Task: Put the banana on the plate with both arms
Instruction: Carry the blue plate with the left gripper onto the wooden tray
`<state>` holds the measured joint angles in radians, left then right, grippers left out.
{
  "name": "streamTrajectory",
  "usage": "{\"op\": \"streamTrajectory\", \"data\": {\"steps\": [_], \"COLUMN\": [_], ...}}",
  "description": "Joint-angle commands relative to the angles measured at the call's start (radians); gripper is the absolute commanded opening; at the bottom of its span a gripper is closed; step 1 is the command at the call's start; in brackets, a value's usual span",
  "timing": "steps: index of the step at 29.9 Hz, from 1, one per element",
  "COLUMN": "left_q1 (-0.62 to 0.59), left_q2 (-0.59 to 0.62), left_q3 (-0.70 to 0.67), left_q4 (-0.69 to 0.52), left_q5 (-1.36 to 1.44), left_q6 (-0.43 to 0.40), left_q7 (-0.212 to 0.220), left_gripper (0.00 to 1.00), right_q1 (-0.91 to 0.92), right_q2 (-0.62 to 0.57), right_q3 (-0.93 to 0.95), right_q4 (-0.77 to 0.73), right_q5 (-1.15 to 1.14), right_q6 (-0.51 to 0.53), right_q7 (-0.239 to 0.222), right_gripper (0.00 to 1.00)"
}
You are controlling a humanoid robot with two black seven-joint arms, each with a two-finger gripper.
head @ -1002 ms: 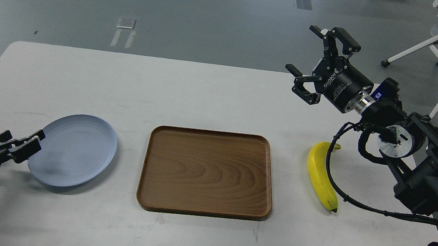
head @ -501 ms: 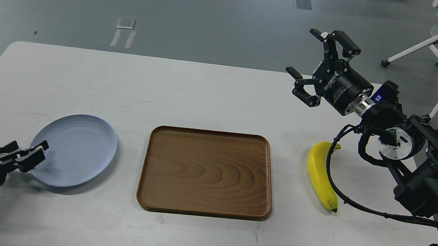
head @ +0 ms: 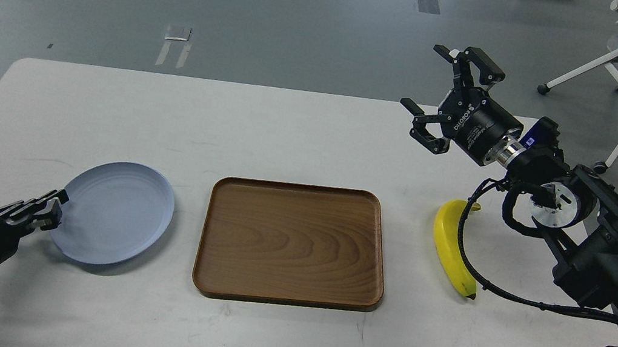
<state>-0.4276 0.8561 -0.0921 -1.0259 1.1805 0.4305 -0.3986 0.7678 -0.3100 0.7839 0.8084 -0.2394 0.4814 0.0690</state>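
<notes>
Gripping plate (head: 116,213) rim with left gripper (head: 53,210), closed on it; right gripper (head: 448,102) wide open, empty, raised. Next: drop onto tray.

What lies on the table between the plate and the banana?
In the head view, the brown wooden tray lies between the plate and the banana, apart from both, with nothing on it.
</notes>
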Motion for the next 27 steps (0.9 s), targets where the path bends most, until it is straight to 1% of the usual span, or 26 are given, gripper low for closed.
{"op": "streamTrajectory", "data": {"steps": [1, 4, 6, 11, 14, 15, 16, 17, 19, 21, 22, 24, 27], "left_q1": [-0.016, -0.026, -0.039, -0.071, -0.137, -0.173, -0.174, -0.209, -0.259, -0.312, -0.312, -0.342, -0.411], "left_q2": [0.001, 0.000, -0.002, -0.003, -0.003, -0.003, -0.003, -0.005, -0.023, -0.092, -0.092, -0.146, -0.241], "left_q3": [-0.001, 0.000, 0.002, 0.003, 0.011, 0.012, 0.012, 0.018, 0.029, 0.041, 0.042, 0.069, 0.169], "left_q4": [-0.010, -0.017, -0.019, -0.019, -0.031, -0.048, -0.048, -0.072, -0.098, -0.100, -0.100, -0.088, -0.071], "left_q5": [0.004, 0.007, 0.011, 0.016, 0.025, 0.039, 0.039, 0.059, 0.099, 0.157, 0.157, 0.192, 0.208], "left_q6": [0.002, 0.002, 0.004, 0.002, -0.001, -0.004, -0.004, -0.010, -0.039, -0.084, -0.084, -0.096, -0.121], "left_q7": [-0.016, -0.028, -0.048, -0.057, -0.090, -0.090, -0.090, -0.090, -0.090, -0.083, -0.083, -0.078, -0.075], "left_gripper": [0.00, 0.00, 0.00, 0.00, 0.00, 0.00, 0.00, 0.00, 0.00, 0.00, 0.00, 0.00, 0.00], "right_q1": [-0.001, -0.002, -0.004, -0.004, -0.004, -0.004, -0.004, -0.004, -0.004, -0.004, -0.004, -0.004, -0.004], "right_q2": [-0.004, -0.006, -0.008, -0.014, -0.015, -0.015, -0.015, -0.015, -0.017, -0.029, -0.029, -0.032, -0.049], "right_q3": [0.005, 0.006, 0.008, 0.015, 0.021, 0.026, 0.026, 0.028, 0.028, 0.035, 0.035, 0.037, 0.044], "right_q4": [0.000, 0.000, 0.002, 0.002, 0.002, 0.002, 0.002, 0.000, 0.000, 0.002, 0.002, 0.002, 0.003], "right_q5": [0.002, 0.002, 0.002, 0.002, 0.002, 0.002, 0.002, 0.002, 0.002, 0.002, 0.002, 0.003, 0.003], "right_q6": [-0.003, -0.003, -0.003, -0.003, -0.003, -0.003, -0.003, -0.003, -0.004, -0.004, -0.004, -0.006, -0.006], "right_q7": [0.000, 0.000, 0.000, 0.000, 0.000, 0.000, 0.000, 0.000, 0.000, 0.000, 0.000, 0.000, 0.000], "right_gripper": [1.00, 1.00, 1.00, 1.00, 1.00, 1.00, 1.00, 1.00, 1.00, 1.00, 1.00, 1.00, 1.00]}}
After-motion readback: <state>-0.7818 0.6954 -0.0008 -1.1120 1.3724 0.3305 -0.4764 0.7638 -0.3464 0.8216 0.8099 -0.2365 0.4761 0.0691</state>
